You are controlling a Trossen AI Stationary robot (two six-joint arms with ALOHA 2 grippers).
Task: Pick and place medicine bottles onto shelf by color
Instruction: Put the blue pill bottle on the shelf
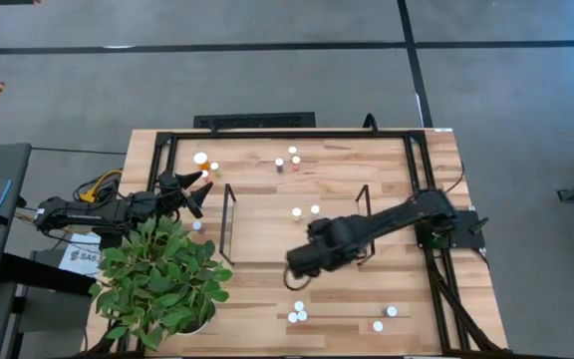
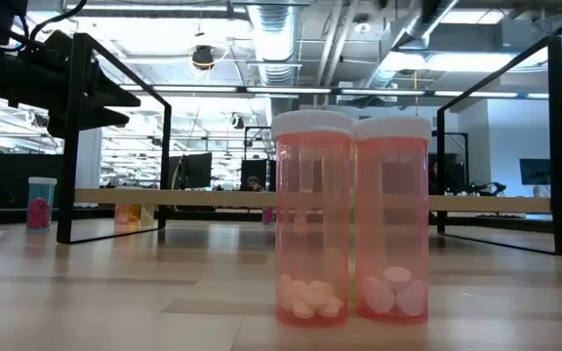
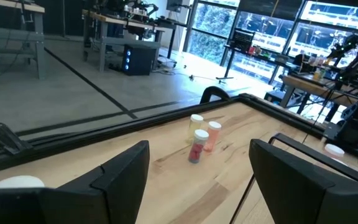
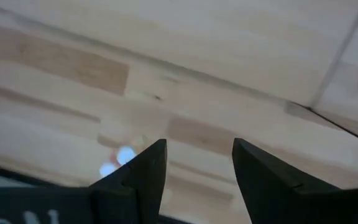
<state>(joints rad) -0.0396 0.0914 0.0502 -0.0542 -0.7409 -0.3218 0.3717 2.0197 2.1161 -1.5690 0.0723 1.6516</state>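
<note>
Right gripper point(image 1: 297, 267): jaws parted, empty, above the light-wood table point(image 1: 407, 299) at the shelf's point(image 1: 295, 221) near edge. Left gripper point(image 1: 199, 189): wide open, empty, left of the shelf. Medicine bottles: two on the shelf point(image 1: 305, 211), several behind it point(image 1: 287, 160), five before it point(image 1: 298, 312). Potted plant point(image 1: 159, 277) left of the shelf.

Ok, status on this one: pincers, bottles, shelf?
Left pincer open, empty, near table's back-left corner. Right pincer open, empty, above shelf's front edge. Two bottles on shelf; others scattered on table. Potted plant crowds left arm.
</note>
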